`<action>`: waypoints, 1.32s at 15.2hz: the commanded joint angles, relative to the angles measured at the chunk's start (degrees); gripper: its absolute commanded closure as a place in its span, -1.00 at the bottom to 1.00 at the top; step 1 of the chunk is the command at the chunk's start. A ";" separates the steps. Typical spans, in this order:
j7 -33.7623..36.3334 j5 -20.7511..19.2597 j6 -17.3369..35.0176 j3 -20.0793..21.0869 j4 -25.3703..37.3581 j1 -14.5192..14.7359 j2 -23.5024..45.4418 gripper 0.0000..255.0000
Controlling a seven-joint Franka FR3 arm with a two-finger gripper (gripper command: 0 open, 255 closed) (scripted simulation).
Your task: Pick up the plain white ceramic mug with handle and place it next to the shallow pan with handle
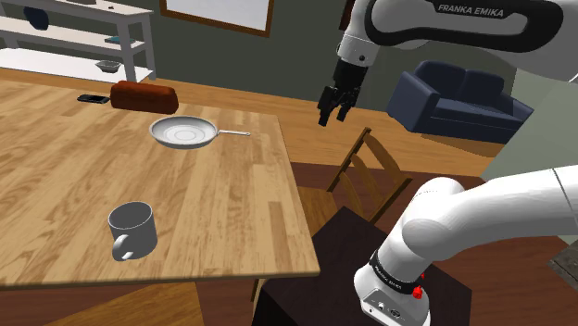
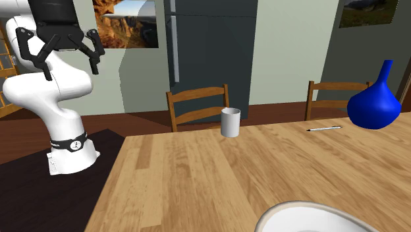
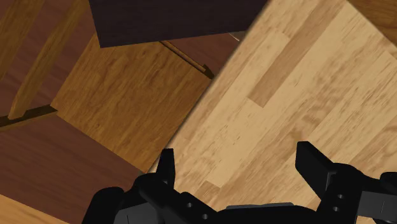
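A plain pale grey-white mug stands upright near the table's front edge, its handle toward the shoulder view's lower left. The second exterior view shows the mug at the table's far edge, in front of a chair. The shallow pale pan lies further back on the table, its thin handle pointing to the shoulder view's right; its rim shows low in the second exterior view. My gripper hangs high, open and empty, past the table's right edge and above a chair. The gripper is far from the mug. Over the table's edge, the gripper has its fingers wide apart.
A brown loaf-shaped object and a small black device lie behind the pan. A blue vase and a pen sit on the table. Wooden chairs flank the table; my dark stand is beside it. A blue sofa stands behind.
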 commanded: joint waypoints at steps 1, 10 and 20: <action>0.00 0.00 0.00 0.00 0.00 0.00 0.00 -1.00; 7.25 4.92 8.36 8.27 1.55 5.01 10.76 -1.00; 15.20 6.66 16.10 16.74 9.01 9.23 26.62 -1.00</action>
